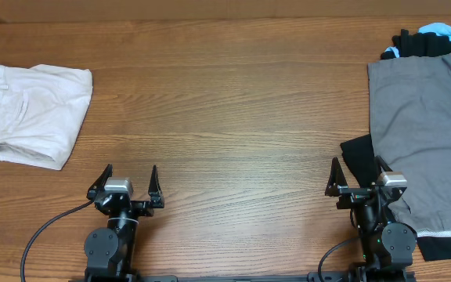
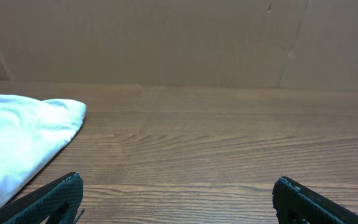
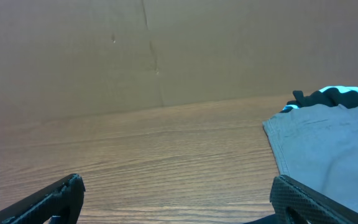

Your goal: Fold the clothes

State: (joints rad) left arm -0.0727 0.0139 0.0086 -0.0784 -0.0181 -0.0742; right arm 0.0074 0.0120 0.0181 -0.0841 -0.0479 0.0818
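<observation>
Item 1, left gripper: near edge of the table, left of centre. I see its fingers spread wide with only bare wood between them; the left wrist view agrees.

Item 2, right gripper: near edge, right of centre. Its fingers are spread wide and hold nothing, and the right wrist view shows the same. From above, its right finger overlaps the near-left edge of the garment pile; it is well above the pile and does not touch it.

Item 3, cream-white shorts: folded into a rough square at the far left, well apart from both grippers. The left wrist camera shows them as a pale mound at left.

Item 4, grey shorts: spread flat along the right edge, uppermost in the pile, with a pale speckled band at the near end. They are also in the right wrist view.

Item 5, black garment: under the grey shorts, showing at their left edge just beyond the right gripper. More black fabric lies at the far end.

Item 6, light blue cloth: far right corner, behind the black fabric.

Item 7, black cable: trails left from the left gripper.
</observation>
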